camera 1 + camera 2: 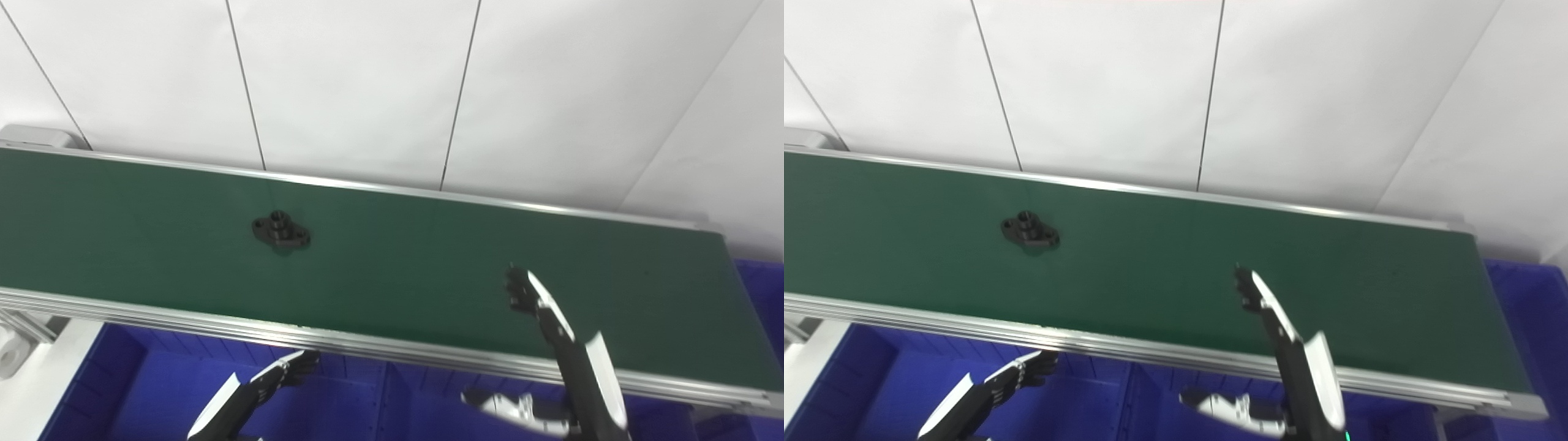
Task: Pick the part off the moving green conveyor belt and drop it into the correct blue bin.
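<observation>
A small black flanged part [281, 230] lies on the green conveyor belt [398, 263], left of its middle. My right hand [539, 306] is raised over the belt's near right portion, fingers extended and apart, holding nothing, well to the right of the part. My left hand [275, 376] hangs below the belt's near edge, over the blue bin [159, 392], fingers loosely extended and empty. In the right eye view the part [1030, 233] and the right hand [1268, 309] appear shifted left.
Aluminium rails [367, 346] border the belt front and back. Blue bins sit under the near edge and another blue bin [762, 294] stands past the belt's right end. White wall panels rise behind. A white fixture [15, 352] is at the lower left.
</observation>
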`<state>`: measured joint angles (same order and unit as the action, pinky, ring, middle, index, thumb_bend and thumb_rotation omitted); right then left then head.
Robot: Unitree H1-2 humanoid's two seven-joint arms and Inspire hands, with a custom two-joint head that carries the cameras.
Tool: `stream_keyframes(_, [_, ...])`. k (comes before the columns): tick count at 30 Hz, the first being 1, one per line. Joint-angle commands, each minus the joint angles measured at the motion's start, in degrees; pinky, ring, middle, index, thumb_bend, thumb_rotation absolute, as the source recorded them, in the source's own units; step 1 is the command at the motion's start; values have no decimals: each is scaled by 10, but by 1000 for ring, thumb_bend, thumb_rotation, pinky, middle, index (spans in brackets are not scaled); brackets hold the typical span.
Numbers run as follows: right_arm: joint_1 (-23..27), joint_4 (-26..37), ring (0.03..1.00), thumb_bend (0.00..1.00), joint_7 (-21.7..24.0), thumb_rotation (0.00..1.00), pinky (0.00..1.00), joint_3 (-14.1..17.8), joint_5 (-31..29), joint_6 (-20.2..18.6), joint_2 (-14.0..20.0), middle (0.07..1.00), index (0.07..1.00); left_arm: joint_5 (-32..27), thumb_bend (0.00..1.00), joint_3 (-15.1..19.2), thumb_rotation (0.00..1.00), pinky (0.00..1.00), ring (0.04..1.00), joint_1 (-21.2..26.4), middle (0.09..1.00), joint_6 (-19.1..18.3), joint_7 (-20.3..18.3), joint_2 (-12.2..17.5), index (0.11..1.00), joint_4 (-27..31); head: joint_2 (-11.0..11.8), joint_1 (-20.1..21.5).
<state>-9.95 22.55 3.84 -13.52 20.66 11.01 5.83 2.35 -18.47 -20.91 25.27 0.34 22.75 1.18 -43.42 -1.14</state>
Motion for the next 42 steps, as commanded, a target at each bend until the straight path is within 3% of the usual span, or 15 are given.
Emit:
stream_keyframes(1, [28, -2, 865, 703, 5, 396, 799, 6, -15, -6, -4, 903, 928, 15, 867, 7, 559, 824, 860, 2, 881, 17, -2, 5, 883, 11, -1, -1])
stream_keyframes(9, [97, -35, 857, 733, 29, 432, 793, 5, 6, -61, -7, 891, 914, 26, 875, 10, 556, 844, 878, 11, 894, 16, -8, -2, 890, 3, 6, -3])
stream_keyframes(14, [130, -54, 847, 748, 54, 423, 767, -5, 33, -106, -1, 886, 916, 33, 869, 3, 557, 829, 868, 14, 887, 17, -2, -4, 888, -4, 28, -23])
stream_keyframes(20, [159, -63, 840, 758, 73, 413, 748, -12, 47, -129, 3, 887, 917, 34, 885, -7, 569, 816, 858, 14, 881, 16, -7, -8, 884, -15, 66, -73])
stream_keyframes(21, [163, -64, 838, 759, 74, 408, 746, -12, 47, -131, 3, 885, 915, 33, 886, -10, 570, 815, 857, 14, 880, 16, -8, -11, 882, -18, 81, -105])
stream_keyframes(22, [166, -64, 835, 757, 75, 399, 743, -12, 46, -132, 4, 884, 914, 33, 887, -12, 565, 812, 855, 15, 878, 16, -8, -12, 879, -20, 81, -105])
stream_keyframes(23, [169, -65, 833, 755, 76, 394, 741, -11, 45, -130, 6, 883, 913, 37, 888, -15, 562, 811, 854, 16, 877, 16, -5, -15, 878, -24, 96, -130])
stream_keyframes(26, [174, -69, 825, 742, 76, 374, 721, -9, 38, -125, 8, 878, 908, 47, 907, -23, 560, 787, 839, 21, 867, 16, 6, -21, 864, -33, 113, -147])
stream_keyframes(34, [184, -78, 832, 744, 80, 377, 735, -18, 51, -126, 9, 872, 903, 52, 915, -33, 530, 771, 829, 26, 854, 16, 18, -21, 844, -47, 135, -144])
stream_keyframes(38, [198, -79, 833, 741, 88, 401, 733, -26, 63, -140, 6, 878, 910, 54, 931, -36, 544, 756, 818, 28, 848, 17, 25, -21, 842, -50, 140, -134])
stream_keyframes(42, [215, -82, 828, 739, 93, 364, 722, -33, 70, -153, -2, 876, 911, 49, 930, -39, 540, 751, 815, 30, 847, 17, 25, -17, 842, -53, 142, -117])
